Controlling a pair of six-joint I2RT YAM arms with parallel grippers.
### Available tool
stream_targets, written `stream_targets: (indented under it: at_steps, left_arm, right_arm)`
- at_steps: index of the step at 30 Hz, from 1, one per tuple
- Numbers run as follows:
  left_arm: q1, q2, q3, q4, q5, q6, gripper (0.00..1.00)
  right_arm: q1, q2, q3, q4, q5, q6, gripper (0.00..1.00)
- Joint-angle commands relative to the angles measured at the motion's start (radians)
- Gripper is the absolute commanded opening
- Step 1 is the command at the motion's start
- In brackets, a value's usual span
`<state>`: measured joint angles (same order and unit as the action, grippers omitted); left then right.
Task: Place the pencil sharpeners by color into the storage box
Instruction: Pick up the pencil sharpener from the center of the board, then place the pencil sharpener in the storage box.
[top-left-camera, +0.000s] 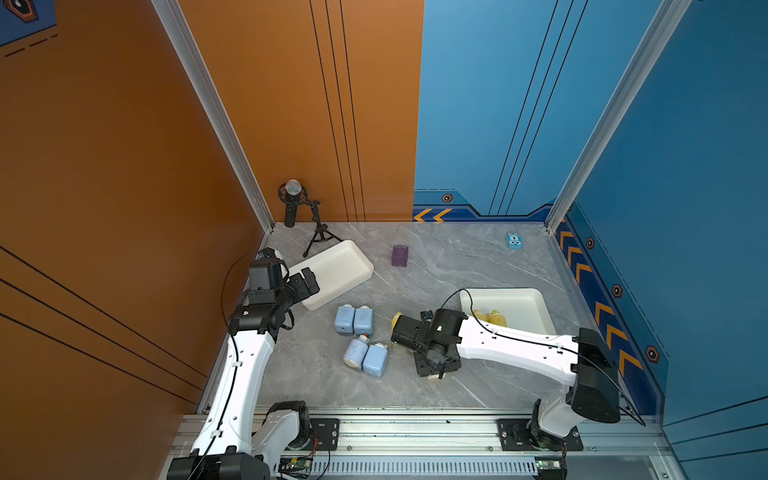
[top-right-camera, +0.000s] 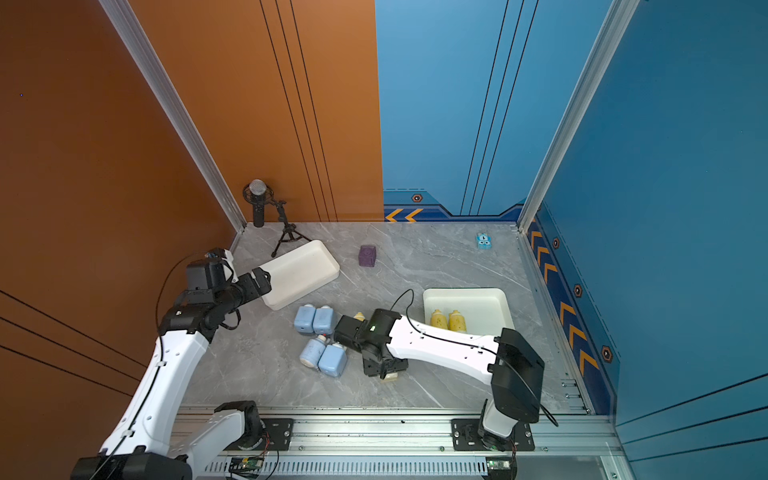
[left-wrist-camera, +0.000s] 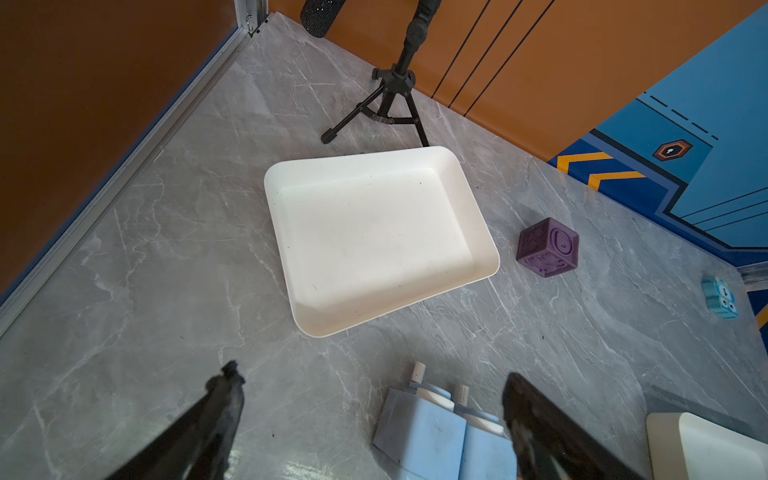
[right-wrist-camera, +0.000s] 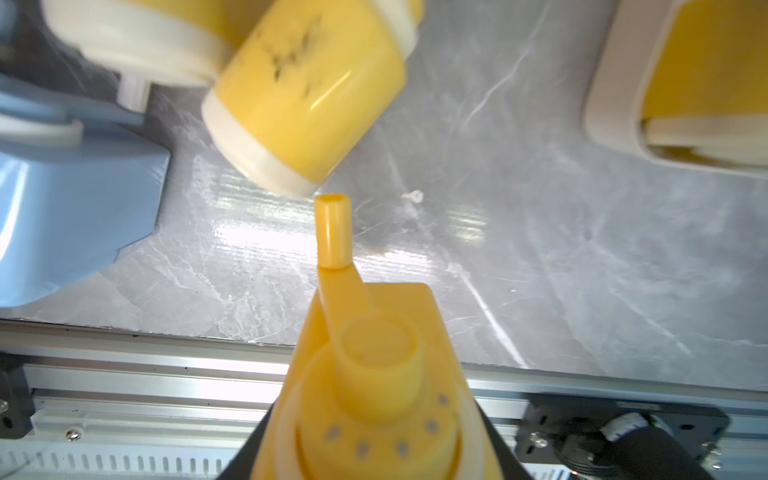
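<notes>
Right gripper (right-wrist-camera: 365, 419) was clamped on a yellow sharpener (right-wrist-camera: 374, 374), with the jaws about halfway in and the little crank pointing away from the wrist. In both top views we could only see that sharpener's pale end poking out under the gripper, low over the table (top-left-camera: 457, 257). Whether it was actually off the surface, we couldn't tell.

A loose yellow sharpener (right-wrist-camera: 303, 104) lay tipped over just past the crank. Another one sat beside it, too blurred to say much about. Two more yellow sharpeners (top-right-camera: 438, 319) sat side by side in the right-hand tray (top-right-camera: 486, 309), in the corner nearest the right arm.

The four blue sharpeners (top-left-camera: 363, 320) were out on the table in two pairs, between the trays and just beside the right gripper.

Left gripper (top-left-camera: 309, 280) hovered over the near edge of the left-hand tray (top-left-camera: 345, 266), with its jaws spread wide and holding nothing.

Further back we had a purple block (top-left-camera: 400, 255), a small blue box (top-left-camera: 514, 241) and a microphone (top-left-camera: 293, 199) on its tripod.
</notes>
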<state>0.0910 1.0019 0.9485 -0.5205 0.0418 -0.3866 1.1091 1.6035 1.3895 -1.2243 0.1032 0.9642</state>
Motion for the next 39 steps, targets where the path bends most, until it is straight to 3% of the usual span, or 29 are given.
stream_targets:
  at_steps: [1, 7, 12, 21, 26, 31, 39]
  left_arm:
    - [0.006, -0.008, -0.007, -0.009, 0.026, -0.003, 0.98]
    - [0.000, 0.003, -0.011, -0.008, 0.011, 0.000, 0.98]
    - [-0.008, 0.006, -0.013, -0.008, -0.007, 0.008, 0.98]
    - [-0.020, -0.016, -0.016, -0.009, -0.034, 0.023, 0.98]
    - [-0.025, -0.014, -0.008, -0.009, -0.010, 0.023, 0.98]
    - [-0.030, 0.035, 0.009, -0.016, 0.029, 0.039, 0.98]
    - [-0.029, 0.080, 0.025, -0.023, 0.045, 0.062, 0.98]
  right_arm:
    - [-0.103, -0.087, 0.056, -0.229, 0.105, -0.148, 0.28]
    - [-0.385, -0.182, 0.090, -0.289, 0.137, -0.400, 0.26]
    - [-0.638, -0.177, 0.124, -0.288, 0.131, -0.574, 0.25]
    - [-0.946, -0.121, 0.053, -0.178, 0.109, -0.727, 0.22]
    - [-1.039, -0.059, 0.001, -0.081, 0.109, -0.798, 0.21]
    - [-1.059, 0.055, 0.005, -0.022, 0.149, -0.852, 0.15]
    - [-1.108, 0.215, 0.033, 0.030, 0.195, -0.908, 0.14]
